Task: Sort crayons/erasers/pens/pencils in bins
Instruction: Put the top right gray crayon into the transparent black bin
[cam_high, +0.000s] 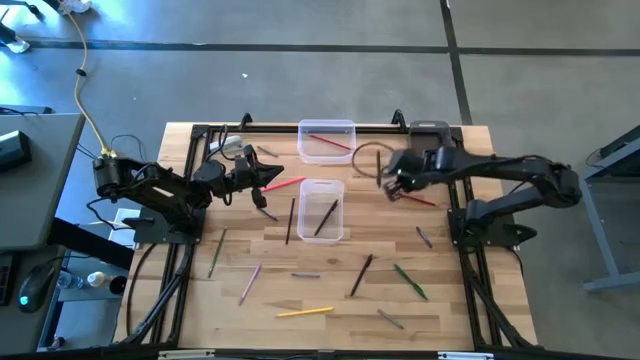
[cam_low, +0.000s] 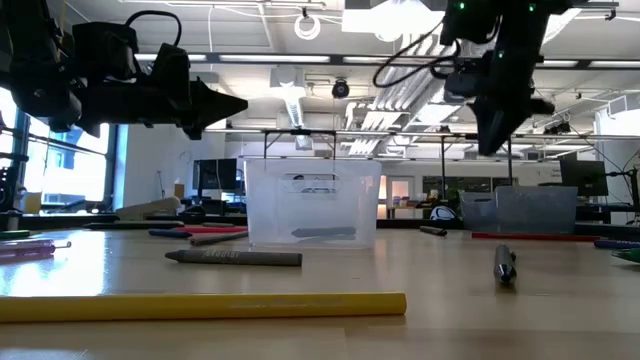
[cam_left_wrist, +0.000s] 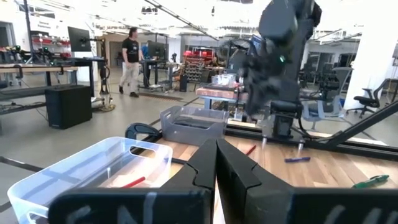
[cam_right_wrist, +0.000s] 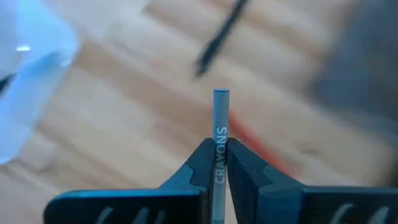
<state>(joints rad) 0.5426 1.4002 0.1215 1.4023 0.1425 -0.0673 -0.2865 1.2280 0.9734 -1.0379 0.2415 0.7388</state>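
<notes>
Above the desk (cam_high: 250, 315), my right gripper (cam_right_wrist: 221, 163) has its fingers pinched on a grey crayon (cam_right_wrist: 221, 124), whose long axis points ahead, the clear bin (cam_high: 321, 210) lying nearest.

The lower end of the grey crayon (cam_right_wrist: 220, 149) is out of view. The grey crayon is cut off at the picture's edge. The wood beyond is blurred.

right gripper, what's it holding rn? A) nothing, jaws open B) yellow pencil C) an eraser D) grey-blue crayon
D: the right wrist view shows the right gripper shut on a grey-blue crayon with CRAYONS printed along it, held clear above the wooden table.
</notes>
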